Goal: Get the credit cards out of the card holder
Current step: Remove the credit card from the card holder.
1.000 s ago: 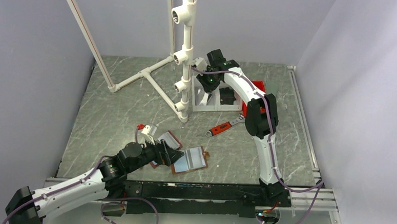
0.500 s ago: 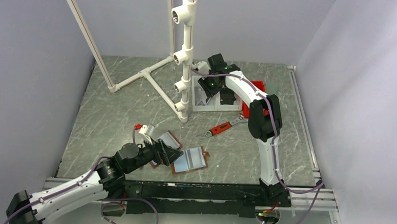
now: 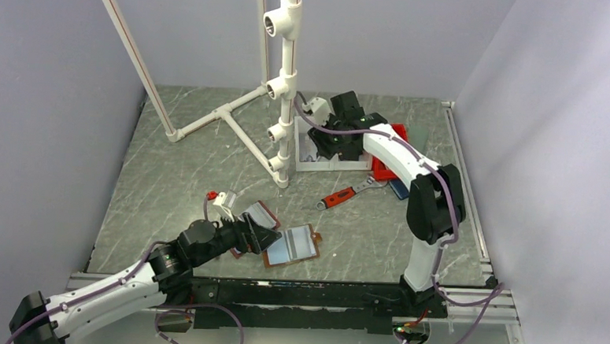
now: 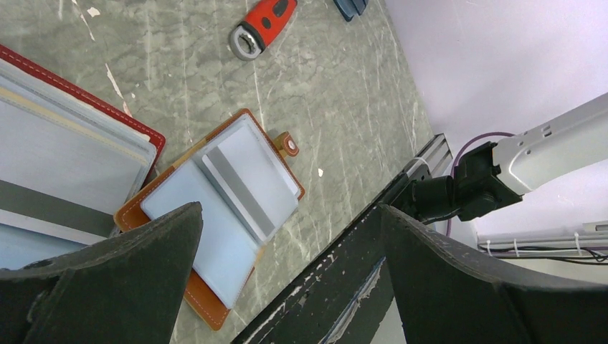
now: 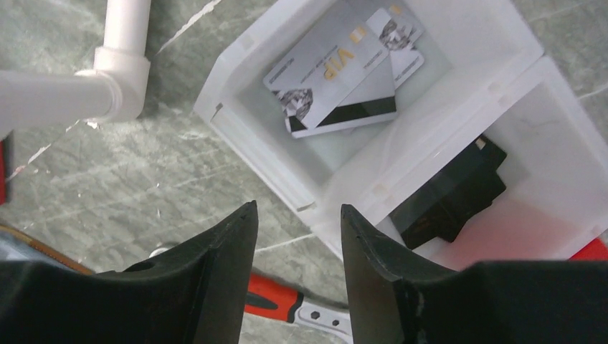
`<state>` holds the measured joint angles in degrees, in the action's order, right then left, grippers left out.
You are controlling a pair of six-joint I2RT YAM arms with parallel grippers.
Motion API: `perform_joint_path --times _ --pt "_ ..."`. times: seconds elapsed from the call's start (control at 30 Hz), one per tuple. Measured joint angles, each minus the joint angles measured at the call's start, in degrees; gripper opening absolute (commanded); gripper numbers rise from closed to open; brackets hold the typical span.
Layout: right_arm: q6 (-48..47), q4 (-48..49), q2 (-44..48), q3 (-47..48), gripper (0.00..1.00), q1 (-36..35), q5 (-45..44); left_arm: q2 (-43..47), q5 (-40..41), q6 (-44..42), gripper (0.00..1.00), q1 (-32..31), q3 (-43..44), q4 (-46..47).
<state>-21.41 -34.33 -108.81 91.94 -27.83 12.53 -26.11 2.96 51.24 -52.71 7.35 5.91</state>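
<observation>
The card holder (image 4: 215, 215) lies open on the table (image 4: 344, 107): tan leather, snap tab, one sleeve perhaps holding a grey card. The left gripper (image 4: 290, 209) gapes wide just over it. The right gripper (image 5: 297, 211), fingers apart and empty, hangs above the bin (image 5: 265, 161) holding loose cards (image 5: 337, 64).

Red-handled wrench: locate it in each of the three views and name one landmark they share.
Top external: the red-handled wrench lies mid-table, just in front of the white bin.
Left wrist: the wrench shows at the top edge, left of centre, cut off by the frame.
Right wrist: the wrench shows at the bottom edge, left of centre, below the bin.
Shared landmark: the grey marbled table.
</observation>
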Motion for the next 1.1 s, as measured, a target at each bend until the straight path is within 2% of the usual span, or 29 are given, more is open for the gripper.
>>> perform_joint_path --times 0.27,0.5,0.63,0.9,1.1 --pt "0.02 3.96 6.14 -9.97 0.56 0.55 1.92 0.85 0.31 1.09 1.0 0.0 0.04 -2.38" --pt "0.02 7.76 13.79 -17.27 0.6 4.02 8.07 2.82 1.46 2.49 1.0 0.0 0.04 -5.03" --pt "-0.02 9.11 18.62 -21.29 0.62 6.8 13.46 3.54 1.95 3.04 0.99 0.02 0.24 -6.78" --pt "-0.96 13.68 28.65 -30.62 0.76 12.48 27.02 3.5 2.03 2.89 1.0 0.02 1.38 -8.15" --pt "-3.48 17.27 34.64 -38.25 0.78 15.34 36.11 2.05 2.32 1.73 0.99 0.0 4.48 -11.67"
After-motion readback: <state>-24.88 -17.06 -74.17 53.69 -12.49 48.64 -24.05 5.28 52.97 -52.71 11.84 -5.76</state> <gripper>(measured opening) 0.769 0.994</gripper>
